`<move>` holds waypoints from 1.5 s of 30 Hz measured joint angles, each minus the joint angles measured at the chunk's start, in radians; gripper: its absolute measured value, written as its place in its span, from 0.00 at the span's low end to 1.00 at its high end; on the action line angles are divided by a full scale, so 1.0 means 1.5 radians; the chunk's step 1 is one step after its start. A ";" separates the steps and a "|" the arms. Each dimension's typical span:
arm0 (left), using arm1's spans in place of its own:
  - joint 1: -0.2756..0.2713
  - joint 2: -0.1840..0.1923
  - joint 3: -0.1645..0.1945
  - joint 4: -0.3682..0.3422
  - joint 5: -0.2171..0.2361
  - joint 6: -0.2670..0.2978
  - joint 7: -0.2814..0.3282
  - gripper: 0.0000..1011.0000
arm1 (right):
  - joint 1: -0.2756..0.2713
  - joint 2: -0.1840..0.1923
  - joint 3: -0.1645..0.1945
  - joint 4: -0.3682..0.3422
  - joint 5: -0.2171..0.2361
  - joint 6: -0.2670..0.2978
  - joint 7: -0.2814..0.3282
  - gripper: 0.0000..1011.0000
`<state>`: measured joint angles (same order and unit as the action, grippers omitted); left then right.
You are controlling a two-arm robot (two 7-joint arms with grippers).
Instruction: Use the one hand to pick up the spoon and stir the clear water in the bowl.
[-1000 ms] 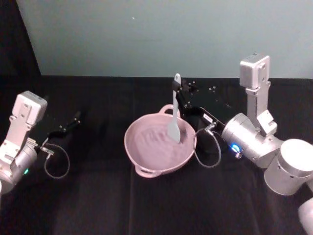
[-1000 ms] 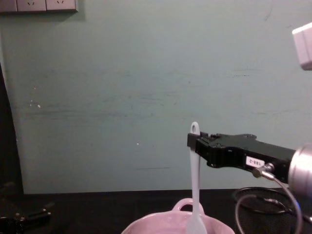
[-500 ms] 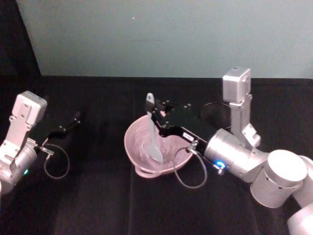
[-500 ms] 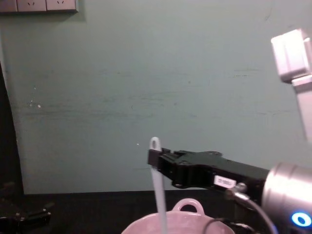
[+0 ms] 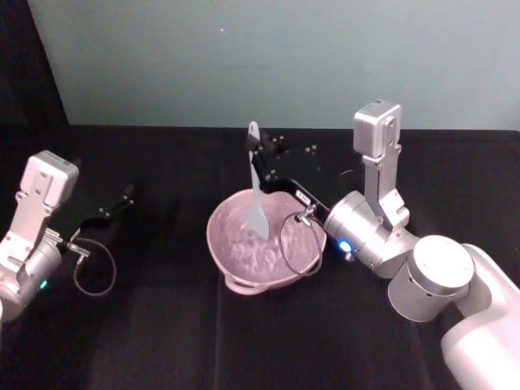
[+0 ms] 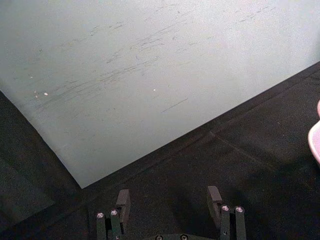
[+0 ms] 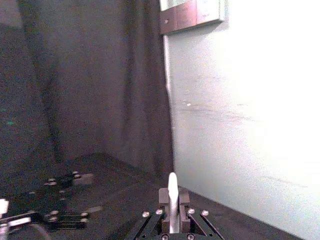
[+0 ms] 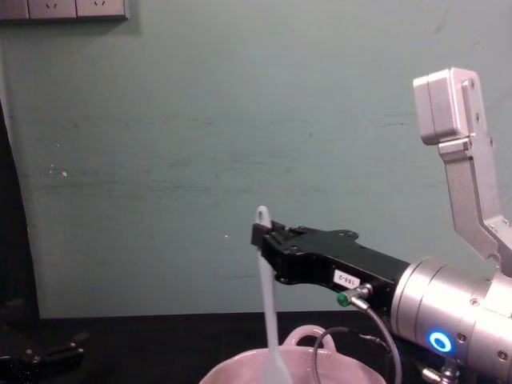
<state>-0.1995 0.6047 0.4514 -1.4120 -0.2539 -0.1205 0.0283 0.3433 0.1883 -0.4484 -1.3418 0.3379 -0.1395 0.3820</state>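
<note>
The spoon [image 5: 256, 183] is held nearly upright over the bowl [image 5: 218, 258], its holed handle tip uppermost and its flat scoop lowered inside the rim toward the bowl's 12 o'clock side, where it appears to be dipped in the clear water [image 5: 253, 250]; the water's surface is seen rippled. In the chest view the spoon [image 8: 267, 312] is seen descending into the pink bowl [image 8: 232, 371]. The upper handle is clamped between the fingers of the right hand [image 5: 258, 154], which is reached in from the bowl's 3 o'clock side; in the right wrist view the spoon [image 7: 172, 200] is shown pinched between the closed jaws. The pick-up is therefore judged done and the stirring step is judged to be in hand. For the next move, a circular sweep of the scoop round the inside of the bowl is called for, with the grip kept firm, the scoop kept below the water line and the wall not struck hard enough for the bowl to be shifted on the black surface [image 5: 162, 325]. A cable loop [image 5: 286, 248] on the right arm is hung over the bowl's 3 o'clock rim and may be dragged through the water. The left hand [image 5: 123, 197] is parked with its fingers [image 6: 123, 199] apart at the bowl's 9 o'clock, well apart from it.
</note>
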 joint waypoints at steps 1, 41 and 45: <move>0.000 0.000 0.000 0.000 0.000 0.000 0.000 1.00 | 0.002 -0.003 0.004 0.008 -0.009 -0.010 -0.008 0.11; 0.000 0.000 0.000 0.000 0.000 0.000 0.000 1.00 | -0.049 0.078 -0.003 -0.142 0.058 0.127 0.066 0.11; 0.000 0.000 0.000 0.000 0.000 0.000 0.000 1.00 | -0.034 0.068 -0.013 -0.121 0.059 0.123 0.065 0.11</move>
<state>-0.1996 0.6047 0.4514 -1.4120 -0.2539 -0.1205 0.0283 0.2922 0.2900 -0.4686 -1.5231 0.4265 0.0450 0.4797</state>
